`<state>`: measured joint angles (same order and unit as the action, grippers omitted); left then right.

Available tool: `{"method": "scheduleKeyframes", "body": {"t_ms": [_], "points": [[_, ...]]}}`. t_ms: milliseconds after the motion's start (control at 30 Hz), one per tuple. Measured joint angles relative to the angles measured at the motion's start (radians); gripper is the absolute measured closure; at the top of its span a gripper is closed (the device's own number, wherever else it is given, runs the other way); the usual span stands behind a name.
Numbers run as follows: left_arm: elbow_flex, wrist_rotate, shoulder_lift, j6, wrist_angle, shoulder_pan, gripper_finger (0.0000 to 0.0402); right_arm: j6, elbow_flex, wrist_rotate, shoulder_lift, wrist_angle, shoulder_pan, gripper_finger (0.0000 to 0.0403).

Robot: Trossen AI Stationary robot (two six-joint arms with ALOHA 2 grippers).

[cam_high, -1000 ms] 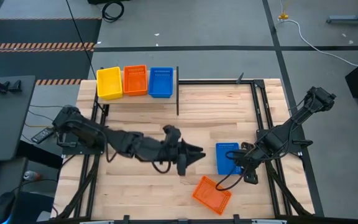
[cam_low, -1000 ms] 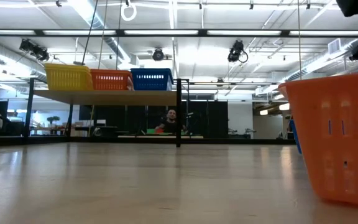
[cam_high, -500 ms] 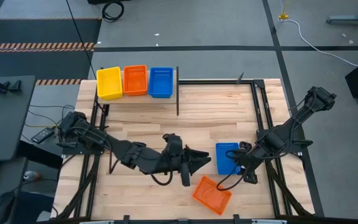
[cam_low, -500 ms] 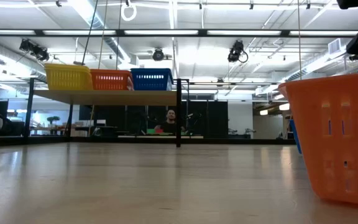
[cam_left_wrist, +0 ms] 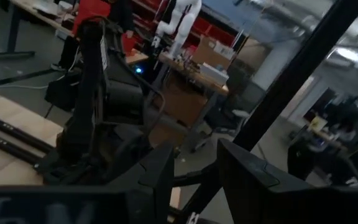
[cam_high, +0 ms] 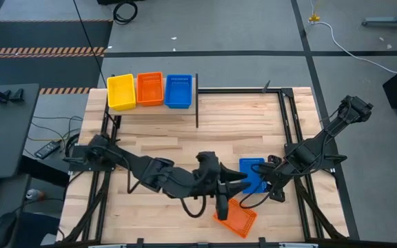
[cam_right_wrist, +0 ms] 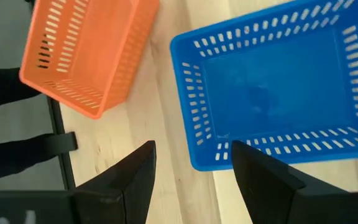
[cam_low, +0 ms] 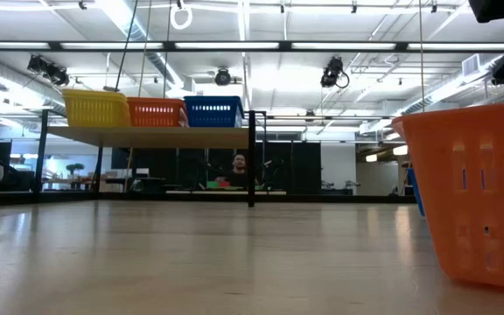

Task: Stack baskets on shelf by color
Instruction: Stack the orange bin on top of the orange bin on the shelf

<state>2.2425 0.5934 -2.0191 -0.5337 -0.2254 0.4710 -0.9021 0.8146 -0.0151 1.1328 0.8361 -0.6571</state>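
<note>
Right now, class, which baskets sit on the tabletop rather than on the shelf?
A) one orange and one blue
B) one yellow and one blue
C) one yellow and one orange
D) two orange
A: the orange basket and the blue basket lie on the tabletop, away from the shelf.

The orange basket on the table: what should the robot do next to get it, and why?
Probably lower the left gripper onto the orange basket's near rim and close. It hovers high above the table with fingers apart and empty, and the orange basket on the shelf awaits its match.
</note>
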Motion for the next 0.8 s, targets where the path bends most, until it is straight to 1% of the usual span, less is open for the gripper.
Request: {"method": "scheduleKeyframes", "body": {"t_ms": [100,167,233,333,433,700,800], "points": [[0.089,-0.001,-0.047,-0.004,-0.079,0.001,0.0274,-0.022,0.0,0.003,-0.001,0.01,-0.001,0.0188],[0.113,0.0,-0.067,-0.004,-0.095,0.005,0.0274,-0.021,0.0,0.015,-0.001,0.016,-0.001,0.0188],[0.109,-0.001,-0.077,-0.011,-0.083,0.008,0.0274,-0.015,0.0,0.026,-0.001,0.024,-0.001,0.0188],[0.107,0.001,-0.087,-0.061,-0.088,0.018,0.0274,-0.005,0.0,0.039,-0.001,0.034,-0.002,0.0188],[0.106,0.006,-0.096,-0.063,-0.091,0.034,0.0274,0.013,0.0,0.042,-0.001,0.035,-0.002,0.0188],[0.106,0.067,-0.126,-0.086,-0.027,0.05,0.0274,0.045,0.0,0.055,-0.002,0.031,-0.002,0.0188],[0.106,0.073,-0.131,-0.087,-0.011,0.05,0.0274,0.048,0.0,0.061,-0.002,0.032,-0.002,0.0188]]}}
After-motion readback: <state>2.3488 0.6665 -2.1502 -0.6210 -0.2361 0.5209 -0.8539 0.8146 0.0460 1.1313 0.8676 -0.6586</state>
